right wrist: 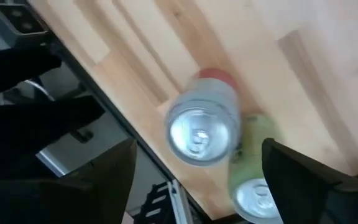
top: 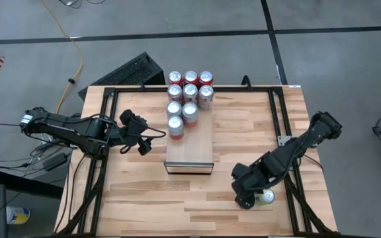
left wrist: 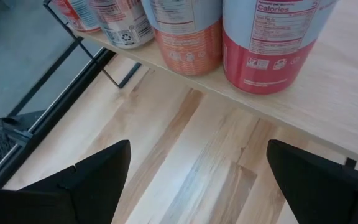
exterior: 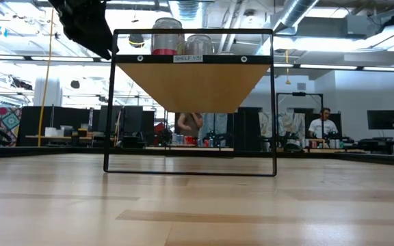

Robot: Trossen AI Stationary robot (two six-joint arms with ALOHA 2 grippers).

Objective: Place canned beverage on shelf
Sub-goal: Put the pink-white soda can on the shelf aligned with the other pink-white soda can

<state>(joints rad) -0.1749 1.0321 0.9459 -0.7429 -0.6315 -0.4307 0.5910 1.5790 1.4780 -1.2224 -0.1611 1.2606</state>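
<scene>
The shelf (top: 190,151) stands mid-table, a raised wood platform with several cans (top: 189,99) upright on its far half. Two more cans stand upright on the tabletop near its right edge: a silver-topped can with a red base (right wrist: 202,126) and a green can (right wrist: 253,183), which also shows in the high view (top: 267,197). My right gripper (right wrist: 194,177) hovers open above these two, pointing steeply down, with the red-based can showing between its fingers and untouched. My left gripper (top: 144,143) waits open beside the shelf's left side, facing the nearest shelf cans (left wrist: 269,43).
A black metal frame (top: 280,112) runs around the tabletop, and its rail passes close by the two loose cans. The shelf's near half (top: 189,155) is bare wood. A large black wedge-shaped box lies beyond the table's far left corner. In the low view the shelf top (exterior: 190,82) sits on thin black legs.
</scene>
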